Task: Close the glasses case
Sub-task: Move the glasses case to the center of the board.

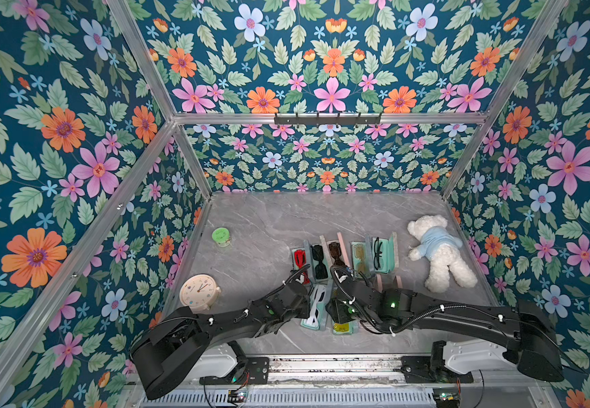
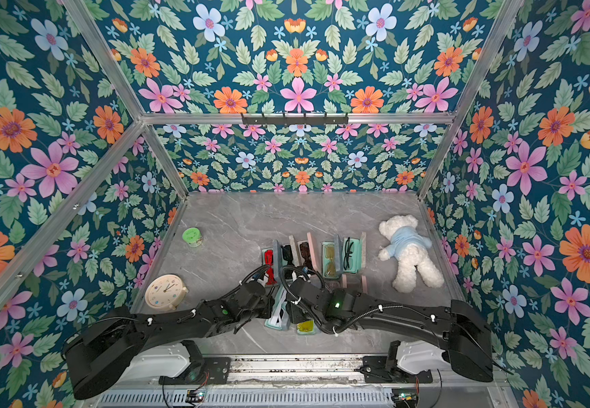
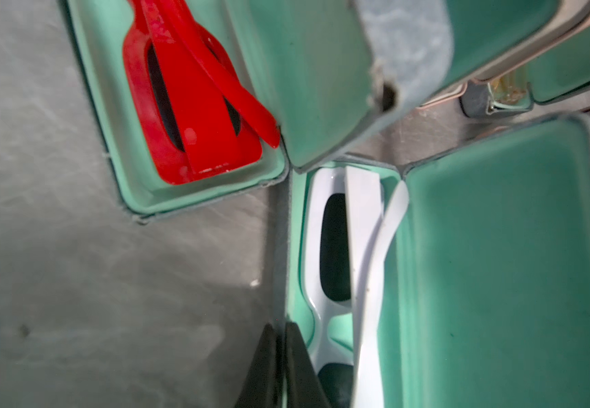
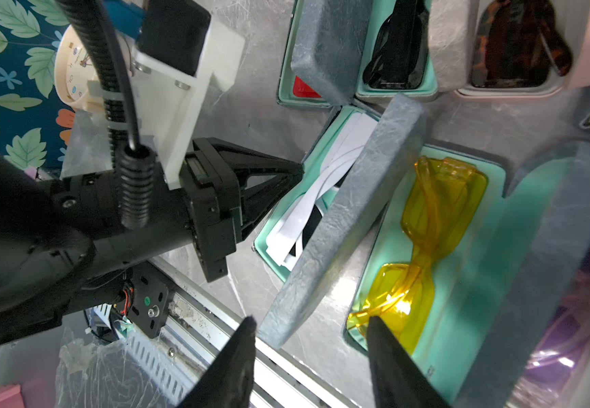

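The glasses case [image 3: 498, 268] is mint inside and grey outside, and it lies open near the table's front with white sunglasses [image 3: 364, 226] in its tray. It shows in both top views [image 1: 316, 312] [image 2: 279, 316] between my two wrists. Its grey lid [image 4: 350, 219] stands half raised over the tray. My left gripper [image 3: 281, 328] is shut, pinching the tray's outer rim; the right wrist view shows its tip [image 4: 297, 173] on that rim. My right gripper [image 4: 310, 321] is open, and the lid's near corner sits between its fingertips without touching them.
An open case with yellow glasses [image 4: 438, 226] lies right beside the lid. Behind stand open cases with red [image 3: 194, 106], black [image 4: 399, 46] and brown [image 4: 516, 46] glasses. A clock [image 1: 200, 293], green jar [image 1: 221, 236] and teddy bear [image 1: 438, 250] sit around. The metal front rail [image 4: 215, 328] is close.
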`<control>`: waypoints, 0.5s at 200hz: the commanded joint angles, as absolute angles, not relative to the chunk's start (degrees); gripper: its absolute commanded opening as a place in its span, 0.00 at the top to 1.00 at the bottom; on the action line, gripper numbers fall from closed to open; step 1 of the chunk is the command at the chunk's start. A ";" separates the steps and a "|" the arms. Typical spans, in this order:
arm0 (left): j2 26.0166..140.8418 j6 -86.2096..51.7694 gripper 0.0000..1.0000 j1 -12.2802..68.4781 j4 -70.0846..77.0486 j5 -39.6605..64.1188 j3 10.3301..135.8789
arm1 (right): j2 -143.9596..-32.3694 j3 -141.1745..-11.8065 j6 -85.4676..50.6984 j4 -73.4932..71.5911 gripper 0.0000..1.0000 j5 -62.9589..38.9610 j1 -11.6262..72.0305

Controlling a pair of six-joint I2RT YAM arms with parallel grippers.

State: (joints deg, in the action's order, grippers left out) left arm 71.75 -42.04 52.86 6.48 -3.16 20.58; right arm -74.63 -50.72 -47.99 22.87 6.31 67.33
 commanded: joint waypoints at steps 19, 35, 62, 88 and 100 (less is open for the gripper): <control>70.14 -44.49 0.93 53.08 1.54 -5.56 18.51 | -74.80 -50.61 -48.87 21.33 0.48 5.63 67.39; 68.41 -45.30 0.93 53.43 1.08 -5.88 17.57 | -74.53 -50.46 -48.87 21.26 0.50 5.36 67.40; 64.64 -47.41 0.93 53.91 0.36 -6.32 15.43 | -74.38 -49.58 -48.98 20.14 0.50 5.01 67.41; 61.03 -49.30 0.93 54.48 -0.43 -6.95 13.34 | -75.09 -49.57 -48.91 19.14 0.50 3.83 67.41; 59.70 -50.04 0.93 54.76 -0.59 -7.20 12.63 | -75.46 -49.83 -48.86 19.00 0.50 3.36 67.41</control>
